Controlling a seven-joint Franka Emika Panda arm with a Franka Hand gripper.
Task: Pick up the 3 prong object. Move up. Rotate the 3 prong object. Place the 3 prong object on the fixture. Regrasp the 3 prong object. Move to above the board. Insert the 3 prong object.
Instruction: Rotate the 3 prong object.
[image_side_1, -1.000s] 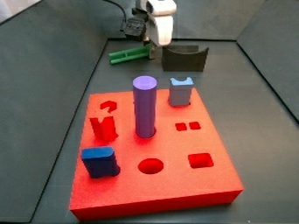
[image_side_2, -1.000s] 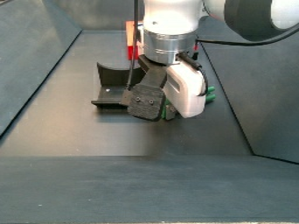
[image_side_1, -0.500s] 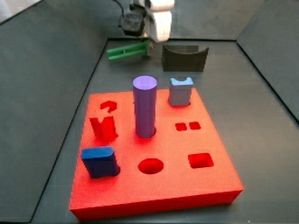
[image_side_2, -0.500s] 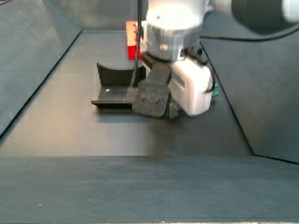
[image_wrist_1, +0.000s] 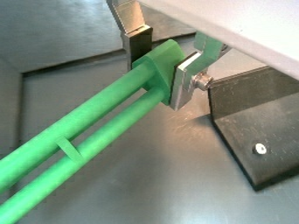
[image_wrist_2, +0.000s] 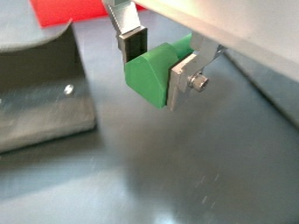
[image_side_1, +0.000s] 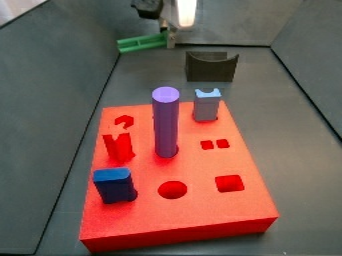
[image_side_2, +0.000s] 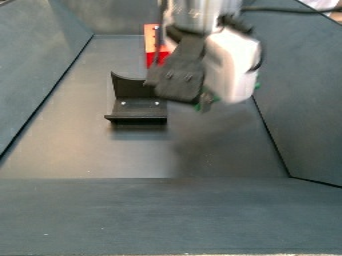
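The 3 prong object (image_wrist_1: 128, 101) is a bright green bar with long parallel prongs. My gripper (image_wrist_1: 162, 61) is shut on its thick end, one silver finger (image_wrist_1: 136, 39) on each flat side, as both wrist views show (image_wrist_2: 152, 74). In a side view the gripper (image_side_1: 170, 36) holds the green piece (image_side_1: 140, 43) level and clear of the grey floor, behind the board (image_side_1: 201, 215). The dark fixture (image_side_1: 210, 66) stands on the floor beside and below the gripper; its plate shows in both wrist views (image_wrist_1: 260, 122) (image_wrist_2: 41, 101). From the opposite side the gripper (image_side_2: 201, 98) hangs next to the fixture (image_side_2: 134, 100).
On the red board stand a tall purple cylinder (image_side_1: 166, 120), a light-blue notched block (image_side_1: 206, 104), a red forked piece (image_side_1: 119, 147) and a dark blue block (image_side_1: 112, 184). Sloping grey walls close in the floor on both sides.
The gripper has risen with the green piece, which has left the floor; it sits higher in both side views than a second ago. The fixture and board have not moved.
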